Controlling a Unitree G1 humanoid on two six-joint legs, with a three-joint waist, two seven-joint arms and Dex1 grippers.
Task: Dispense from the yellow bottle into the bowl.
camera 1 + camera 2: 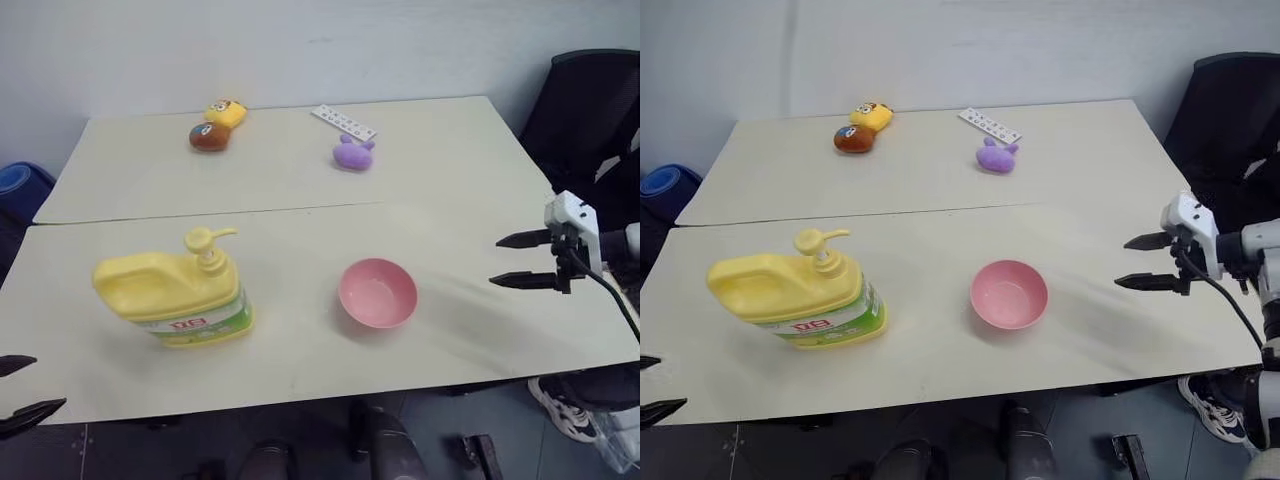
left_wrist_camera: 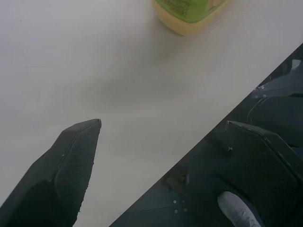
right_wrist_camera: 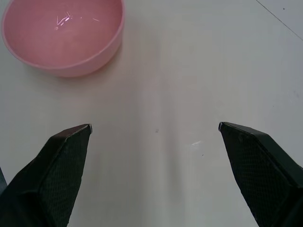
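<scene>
Left gripper [image 1: 22, 388]: at table's [image 1: 300, 190] near-left corner, fingers spread, empty, low, aimed fwd toward bottle.
Yellow bottle [image 1: 175, 295]: upright, near-left on table, pump spout facing bowl, prob. staged so a press feeds it.
Bowl [image 1: 378, 293]: centre-right, well apart from bottle, looks empty.
Right gripper [image 1: 528, 260]: right of bowl, over table edge, fingers spread, empty, pointing left.

Yellow bottle [image 1: 175, 295] upright, well left of empty pink bowl [image 1: 378, 293]
</scene>
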